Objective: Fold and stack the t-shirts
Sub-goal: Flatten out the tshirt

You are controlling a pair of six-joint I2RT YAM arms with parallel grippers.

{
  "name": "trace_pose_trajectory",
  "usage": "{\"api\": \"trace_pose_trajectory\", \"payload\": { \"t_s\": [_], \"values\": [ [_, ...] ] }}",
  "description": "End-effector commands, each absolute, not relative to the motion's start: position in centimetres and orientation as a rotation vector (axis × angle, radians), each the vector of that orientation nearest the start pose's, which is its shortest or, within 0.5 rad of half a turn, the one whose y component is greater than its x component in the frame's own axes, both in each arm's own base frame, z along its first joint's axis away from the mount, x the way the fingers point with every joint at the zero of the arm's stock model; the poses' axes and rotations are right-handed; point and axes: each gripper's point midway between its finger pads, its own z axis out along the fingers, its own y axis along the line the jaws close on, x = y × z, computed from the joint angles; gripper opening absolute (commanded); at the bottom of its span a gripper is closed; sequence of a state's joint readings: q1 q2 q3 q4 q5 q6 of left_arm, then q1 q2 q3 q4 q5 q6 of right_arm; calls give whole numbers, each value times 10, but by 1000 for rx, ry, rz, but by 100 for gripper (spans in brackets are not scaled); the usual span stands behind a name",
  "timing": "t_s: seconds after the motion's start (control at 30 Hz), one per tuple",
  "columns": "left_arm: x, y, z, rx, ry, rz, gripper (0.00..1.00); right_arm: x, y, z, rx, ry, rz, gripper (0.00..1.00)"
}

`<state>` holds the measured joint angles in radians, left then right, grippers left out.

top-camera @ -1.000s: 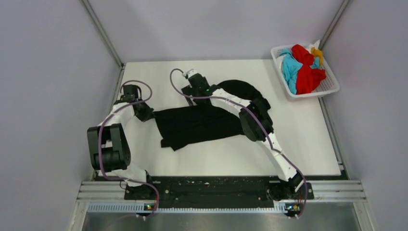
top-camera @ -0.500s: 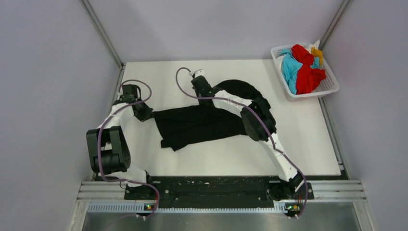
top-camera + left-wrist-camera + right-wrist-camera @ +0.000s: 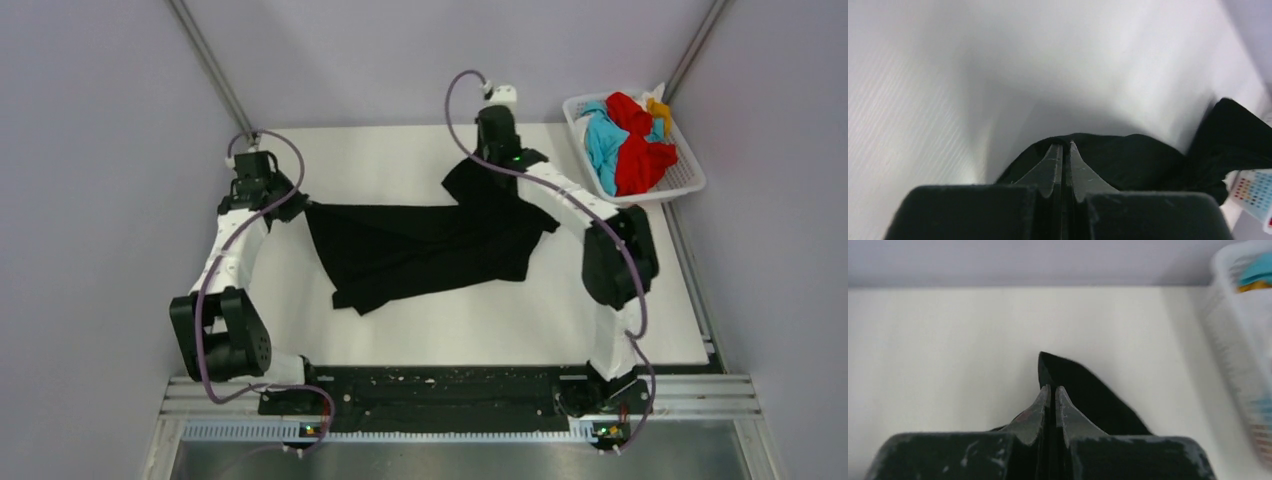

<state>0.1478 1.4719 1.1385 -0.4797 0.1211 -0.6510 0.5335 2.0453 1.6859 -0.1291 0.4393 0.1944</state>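
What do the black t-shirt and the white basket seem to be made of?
Black t-shirt: soft matte cloth, possibly cotton knit; it lies in limp folds and creases.
White basket: probably rigid plastic, smooth finish; its thin lattice walls stand stiff.

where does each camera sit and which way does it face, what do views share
Top external: above and behind the bases, looking down on the white table; left arm and right arm show whole.
Left wrist: on the left arm, looking along the shut left pincer at the black t-shirt it pinches.
Right wrist: on the right arm, looking along the shut right pincer at the shirt's corner, basket at right.
Shared: all show the black t-shirt and the basket.
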Motion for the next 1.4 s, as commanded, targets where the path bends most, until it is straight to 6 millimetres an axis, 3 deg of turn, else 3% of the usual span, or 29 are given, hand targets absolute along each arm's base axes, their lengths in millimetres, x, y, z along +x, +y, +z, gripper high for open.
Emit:
{"api": "trace_pose_trajectory", "payload": {
  "t_s": [0.0, 0.17, 0.37, 0.53, 0.73, 0.97, 1.07, 1.2, 1.37],
  "values": [
    [415, 11, 263, -697, 1942, -454, 0, 511, 180, 354, 128, 1583, 38, 0],
    [406, 7, 350, -582, 1719, -496, 0, 453, 127, 449, 203, 1363, -32, 0],
    [360, 15, 453, -505, 1441, -433, 0, 366, 68, 563, 278, 1107, -46, 0],
    [300, 8, 524, -403, 1244, -422, 0, 305, 62, 636, 174, 971, 86, 0],
    [227, 3, 593, -314, 1051, -371, 0, 233, 47, 707, 94, 834, 179, 0],
    [153, -15, 650, -212, 909, -377, 0, 155, 37, 760, -1, 696, 303, 0],
    [128, -24, 669, -157, 847, -383, 0, 133, 31, 773, -15, 641, 321, 0],
    [116, -29, 682, -128, 817, -398, 0, 131, 26, 780, -1, 612, 296, 0],
    [149, -28, 679, -137, 880, -419, 0, 160, 29, 781, 28, 634, 218, 0]
  ]
}}
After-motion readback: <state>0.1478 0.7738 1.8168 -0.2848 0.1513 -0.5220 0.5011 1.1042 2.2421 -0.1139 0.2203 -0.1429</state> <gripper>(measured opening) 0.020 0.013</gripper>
